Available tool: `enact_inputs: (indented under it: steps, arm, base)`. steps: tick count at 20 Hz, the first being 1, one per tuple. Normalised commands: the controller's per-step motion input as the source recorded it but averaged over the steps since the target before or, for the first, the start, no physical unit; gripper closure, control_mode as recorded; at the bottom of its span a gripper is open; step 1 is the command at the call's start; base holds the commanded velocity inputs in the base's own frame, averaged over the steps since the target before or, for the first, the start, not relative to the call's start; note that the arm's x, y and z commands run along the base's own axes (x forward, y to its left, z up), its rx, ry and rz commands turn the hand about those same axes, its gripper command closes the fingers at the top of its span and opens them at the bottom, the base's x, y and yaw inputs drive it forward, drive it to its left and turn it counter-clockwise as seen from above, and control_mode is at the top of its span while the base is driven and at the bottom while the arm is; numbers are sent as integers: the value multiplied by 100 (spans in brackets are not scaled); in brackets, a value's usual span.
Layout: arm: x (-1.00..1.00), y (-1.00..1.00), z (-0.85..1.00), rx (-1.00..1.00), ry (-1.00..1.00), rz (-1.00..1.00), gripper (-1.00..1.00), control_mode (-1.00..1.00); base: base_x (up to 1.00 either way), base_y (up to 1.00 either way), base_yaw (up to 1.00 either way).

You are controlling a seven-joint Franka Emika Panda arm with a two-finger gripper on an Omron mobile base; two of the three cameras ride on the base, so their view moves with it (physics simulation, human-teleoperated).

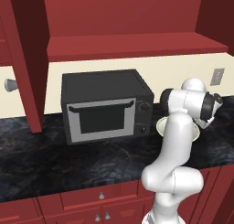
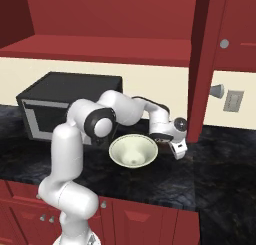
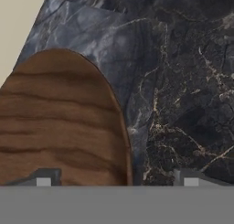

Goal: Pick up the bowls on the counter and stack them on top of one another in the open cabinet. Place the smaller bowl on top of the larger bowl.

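Observation:
The smaller bowl (image 3: 59, 122), dark brown with wood grain, takes up the left of the hand view on the counter (image 3: 183, 81). My gripper (image 3: 116, 181) is open and straddles its right rim, with one fingertip (image 3: 43, 179) over the bowl and the other over bare stone. In the right base view the gripper (image 2: 172, 142) hangs low just right of the larger bowl (image 2: 133, 150), cream-white and upright on the counter (image 2: 220, 159). The arm hides most of the larger bowl (image 1: 161, 125) in the left base view. Above is the open cabinet (image 1: 137, 47) with its bare red shelf (image 2: 100, 49).
A black microwave (image 1: 105, 106) stands on the counter left of the bowls. An open red cabinet door (image 2: 202, 64) hangs just right of the gripper, and another door (image 1: 29, 58) hangs left of the microwave. A wall outlet (image 2: 233, 100) sits on the cream backsplash.

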Motion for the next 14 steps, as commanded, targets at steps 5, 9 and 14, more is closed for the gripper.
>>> enact_inputs:
  steps: [5,9,14]
  arm:
    - [6,0,-10,1,0,0,100,-100]
    - [0,0,0,0,0,0,100,-100]
    - [0,0,0,0,0,0,100,-100]
  base:
    - [0,0,0]
    - [0,0,0]
    - [0,0,0]
